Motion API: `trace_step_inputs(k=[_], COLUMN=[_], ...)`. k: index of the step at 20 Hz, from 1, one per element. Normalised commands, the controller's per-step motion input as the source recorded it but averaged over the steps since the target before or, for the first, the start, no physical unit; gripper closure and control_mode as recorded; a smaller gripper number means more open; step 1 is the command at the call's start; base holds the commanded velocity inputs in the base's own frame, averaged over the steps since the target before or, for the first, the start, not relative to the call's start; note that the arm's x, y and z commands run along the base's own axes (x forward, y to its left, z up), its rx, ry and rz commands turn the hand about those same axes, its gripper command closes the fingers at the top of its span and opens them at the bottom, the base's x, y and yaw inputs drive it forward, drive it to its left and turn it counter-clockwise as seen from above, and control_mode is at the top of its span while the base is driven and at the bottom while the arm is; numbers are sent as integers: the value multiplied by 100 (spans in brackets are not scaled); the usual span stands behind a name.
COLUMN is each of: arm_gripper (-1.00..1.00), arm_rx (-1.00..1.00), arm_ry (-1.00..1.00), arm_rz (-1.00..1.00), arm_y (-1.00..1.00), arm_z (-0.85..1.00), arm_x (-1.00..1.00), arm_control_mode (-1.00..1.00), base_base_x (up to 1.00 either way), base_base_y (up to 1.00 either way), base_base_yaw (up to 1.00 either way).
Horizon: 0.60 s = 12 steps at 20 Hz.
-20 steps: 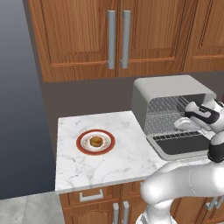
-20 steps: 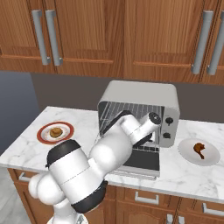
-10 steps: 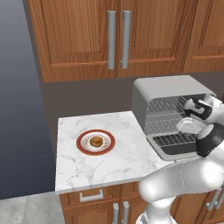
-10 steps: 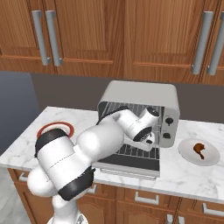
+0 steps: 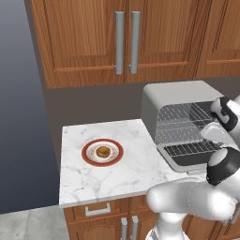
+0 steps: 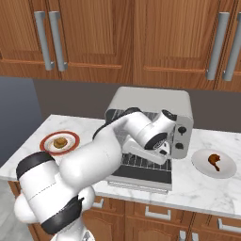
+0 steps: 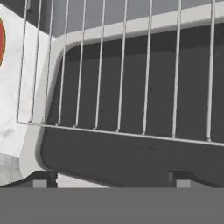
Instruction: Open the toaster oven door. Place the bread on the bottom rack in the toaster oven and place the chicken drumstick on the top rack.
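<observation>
The toaster oven (image 5: pixel 173 93) stands on the counter with its door (image 5: pixel 187 162) folded down flat, dark glass up. Inside are the top rack (image 5: pixel 183 115) and the bottom rack (image 5: pixel 190 149). My gripper (image 7: pixel 113 180) hangs open over a wire rack (image 7: pixel 118 87), with the door (image 7: pixel 131 162) below it and nothing between the fingers. In the left base view my hand (image 5: pixel 216 133) is at the oven's mouth. The bread (image 5: pixel 103 151) lies on a red-rimmed plate far left. The chicken drumstick (image 6: pixel 214 160) lies on a white plate right of the oven.
The red-rimmed plate (image 5: pixel 86 154) sits toward the counter's left end on white marble (image 5: pixel 117 183). The white plate (image 6: pixel 229 168) is close to the oven's right side. Wooden cabinets (image 5: pixel 126 37) hang above. My own arm (image 6: pixel 94 160) crosses in front of the oven in the right base view.
The jaws have gone from partly closed to wide open at the rack. The arm's elbow has swung left and down in the right base view; the hand stays at the oven mouth.
</observation>
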Motion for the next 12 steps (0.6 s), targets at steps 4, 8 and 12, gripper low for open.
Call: trace_step_inputs(k=[4, 8, 12], arm_gripper=[-100, -100, -100], arm_rx=[-2, -7, -8], arm_ry=[2, 0, 2], arm_rz=[0, 0, 0], arm_y=[50, 59, 58], arm_z=[42, 2, 0], arm_x=[-12, -11, -8], arm_control_mode=[-100, -100, -100], base_base_x=[0, 0, 0], base_base_y=[0, 0, 0], base_base_yaw=[0, 0, 0])
